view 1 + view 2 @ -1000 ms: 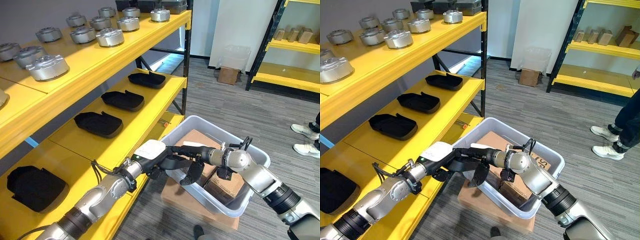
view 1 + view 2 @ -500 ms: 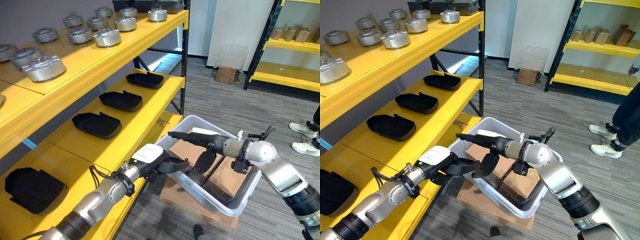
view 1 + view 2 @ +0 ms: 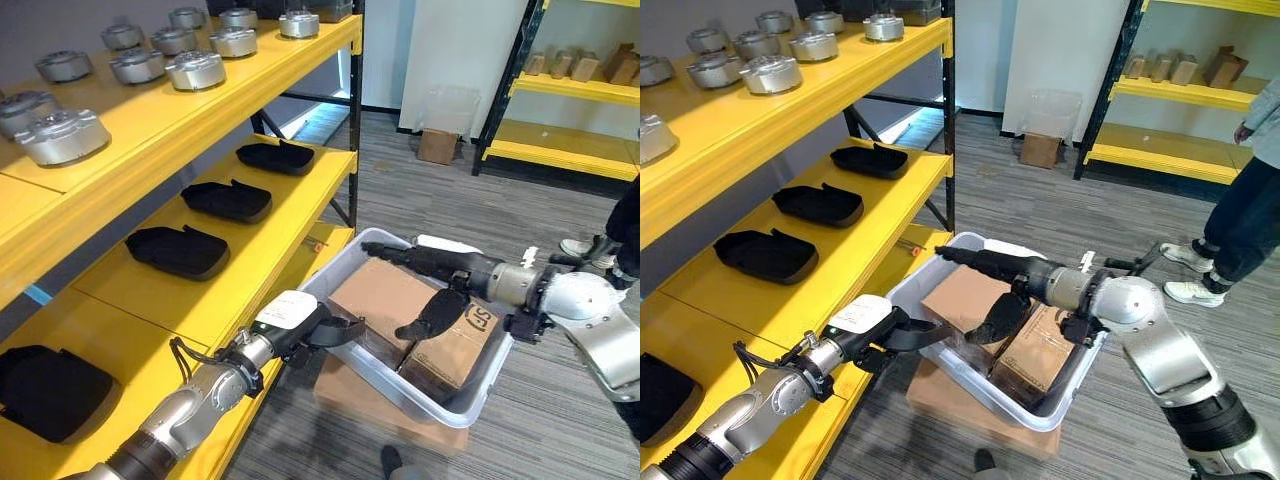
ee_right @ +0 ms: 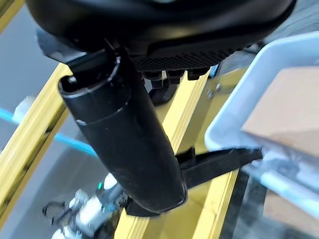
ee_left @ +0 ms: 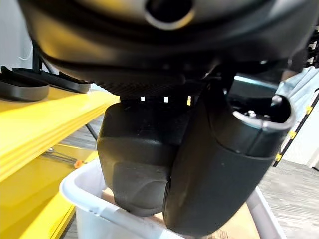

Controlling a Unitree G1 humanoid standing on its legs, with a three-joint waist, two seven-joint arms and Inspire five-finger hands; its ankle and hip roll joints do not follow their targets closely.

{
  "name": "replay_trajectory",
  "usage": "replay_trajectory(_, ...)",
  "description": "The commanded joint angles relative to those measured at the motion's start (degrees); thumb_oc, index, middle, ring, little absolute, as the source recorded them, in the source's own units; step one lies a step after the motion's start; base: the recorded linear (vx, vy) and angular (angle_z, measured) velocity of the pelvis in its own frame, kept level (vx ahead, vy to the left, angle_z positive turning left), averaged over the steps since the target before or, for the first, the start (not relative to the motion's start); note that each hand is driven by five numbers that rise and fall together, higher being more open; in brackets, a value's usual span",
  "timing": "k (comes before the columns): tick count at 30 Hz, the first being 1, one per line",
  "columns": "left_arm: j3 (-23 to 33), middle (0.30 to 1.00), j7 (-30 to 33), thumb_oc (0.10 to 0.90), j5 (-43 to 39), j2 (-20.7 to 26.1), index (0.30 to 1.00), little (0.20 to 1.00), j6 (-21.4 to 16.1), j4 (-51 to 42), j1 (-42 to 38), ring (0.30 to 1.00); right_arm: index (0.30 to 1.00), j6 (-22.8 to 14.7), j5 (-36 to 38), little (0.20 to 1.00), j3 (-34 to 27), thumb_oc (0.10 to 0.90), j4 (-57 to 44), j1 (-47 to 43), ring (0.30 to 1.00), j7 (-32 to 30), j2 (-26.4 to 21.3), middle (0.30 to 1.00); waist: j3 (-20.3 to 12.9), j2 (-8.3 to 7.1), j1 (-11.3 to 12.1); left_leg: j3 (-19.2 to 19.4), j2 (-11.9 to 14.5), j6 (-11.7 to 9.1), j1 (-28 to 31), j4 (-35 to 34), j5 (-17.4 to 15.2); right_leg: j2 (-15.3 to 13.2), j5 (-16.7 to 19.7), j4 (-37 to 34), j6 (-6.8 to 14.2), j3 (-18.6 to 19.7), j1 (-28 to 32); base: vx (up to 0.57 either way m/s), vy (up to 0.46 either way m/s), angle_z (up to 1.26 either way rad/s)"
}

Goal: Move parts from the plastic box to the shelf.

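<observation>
Cardboard is what lies under my fingers, so the step I judge myself to be in is the reach into the plastic box (image 3: pixel 440 405) for a part. To do it well I should bring both hands down onto one cardboard package (image 3: pixel 385 300), one on each side, and close on it firmly before lifting, keeping my wrists clear of the box wall. The lift then has to rise above the rim before I swing toward the shelf (image 3: pixel 240 270), or the box may tip off the flat carton (image 3: pixel 350 385) it sits on.

Nearest to me, my left hand (image 3: pixel 325 330) rests at the near corner of the box, its fingers reaching over the rim; from the wrist camera they look closed and they grip nothing. Further out, my right hand (image 3: pixel 1002 268) stretches across the box with its fingers straight and the thumb hanging down toward the packages, open and holding nothing. It hovers just above the brown package rather than clasping it.

The parts are not yet moved: two cardboard packages lie side by side inside the box. Beyond them the yellow shelf carries black trays (image 3: pixel 178 250) on its middle level and round metal parts (image 3: pixel 195 70) on the top one. Far off, a person's shoes (image 3: pixel 1188 275) stand on the grey floor.
</observation>
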Motion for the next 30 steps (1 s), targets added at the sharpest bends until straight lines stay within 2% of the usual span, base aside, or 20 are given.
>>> replay_trajectory(1,10.69,0.3,12.0,0.4,-2.66,1.61,0.3,0.3,-4.34,-2.65,-4.07,0.3,1.0,-6.35,9.14,1.0,-9.66,0.9,-0.68,-0.79,1.0,-11.91,-1.39,1.0,-2.93,-0.99,-0.53,-0.67,-0.69,2.45,3.38,0.26,-9.84,0.13,-3.88,1.85,2.4,2.93,-0.51,0.01,0.004,-0.03)
replay_trajectory(3,15.51,0.3,14.41,0.4,-3.6,1.91,0.3,0.3,-6.17,-4.63,-2.78,0.3,1.0,-8.92,12.81,1.0,-16.37,0.9,0.28,4.78,1.0,-19.64,1.57,1.0,-2.99,-0.79,-1.04,-0.51,-0.65,2.61,3.54,0.14,-10.03,0.17,-3.83,1.84,2.49,3.42,-0.61,0.0,0.0,0.0)
replay_trajectory(5,17.6,0.3,15.3,0.4,-4.13,2.11,0.3,0.3,-7.08,-5.39,-2.46,0.3,1.0,-10.13,13.66,1.0,-18.93,0.9,1.31,6.58,1.0,-22.31,2.78,1.0,-3.06,-0.62,-1.18,-0.56,-0.7,2.68,3.58,0.07,-10.09,0.16,-3.77,1.78,2.55,3.55,-0.64,0.0,0.005,-0.02)
replay_trajectory(7,21.72,0.3,17.06,0.4,-5.3,2.21,0.3,0.3,-8.0,-8.15,-1.78,0.3,1.0,-12.45,12.86,1.0,-23.88,0.9,2.74,10.45,1.0,-29.56,6.95,1.0,-3.07,-0.15,-1.54,-0.66,-0.68,2.8,3.68,-0.01,-10.19,0.2,-3.66,1.71,2.52,3.85,-0.7,0.0,0.018,-0.09)
replay_trajectory(8,22.56,0.3,17.72,0.4,-5.68,2.15,0.3,0.3,-7.72,-9.28,-1.75,0.3,1.0,-12.85,12.66,1.0,-24.6,0.9,3.45,10.91,1.0,-32.34,8.25,1.0,-3.1,-0.01,-1.62,-0.73,-0.71,2.87,3.75,-0.02,-10.24,0.17,-3.63,1.57,2.48,3.86,-0.58,0.0,0.017,-0.1)
replay_trajectory(10,23.29,0.3,17.9,0.4,-6.02,2.1,0.3,0.3,-7.55,-10.12,-1.66,0.3,1.0,-13.48,13.33,1.0,-24.91,0.9,3.91,11.25,1.0,-33.91,9.29,1.0,-3.14,0.08,-1.66,-0.77,-0.73,2.88,3.8,-0.03,-10.25,0.15,-3.58,1.44,2.48,3.87,-0.48,0.01,0.019,-0.1)
replay_trajectory(11,24.9,0.3,19.05,0.4,-7.09,1.61,0.3,0.3,-7.89,-11.53,-1.56,0.3,1.0,-14.09,12.02,1.0,-25.95,0.9,4.66,12.64,1.0,-37.85,12.74,1.0,-3.2,0.59,-1.88,-0.99,-0.72,2.85,3.87,-0.06,-10.27,0.14,-3.53,1.32,2.43,3.99,-0.41,0.0,0.032,-0.06)
replay_trajectory(13,26.08,0.3,20.11,0.4,-7.46,0.9,0.3,0.3,-7.91,-13.47,-1.45,0.3,1.0,-15.3,8.77,1.0,-25.95,0.9,5.35,13.82,1.0,-40.3,15.28,1.0,-3.07,0.83,-2.0,-1.29,-0.83,2.99,3.99,-0.09,-10.37,0.06,-3.54,1.14,2.35,3.88,-0.17,0.0,0.045,-0.01)
replay_trajectory(19,26.18,0.3,21.25,0.4,-8.22,-1.62,0.3,0.3,-10.45,-18.7,-1.27,0.3,1.0,-16.13,9.32,1.0,-21.94,0.9,7.25,15.39,1.0,-44.87,20.18,1.0,-2.95,1.01,-1.27,-2.67,-1.14,2.87,3.72,-0.1,-10.4,-0.28,-3.38,0.4,2.23,3.27,0.36,-0.02,0.055,0.01)
replay_trajectory(30,22.77,0.3,19.74,0.4,-9.01,-4.73,0.3,0.3,-12.11,-21.24,-2.16,0.3,1.0,-17.03,13.14,1.0,-15.25,0.9,9.32,15.93,1.0,-46.73,22.75,1.0,-2.75,0.47,-0.21,-3.92,-2.38,3.31,2.98,-0.1,-10.52,-1.1,-3.31,0.31,2.5,2.16,0.55,-0.04,0.114,0.08)
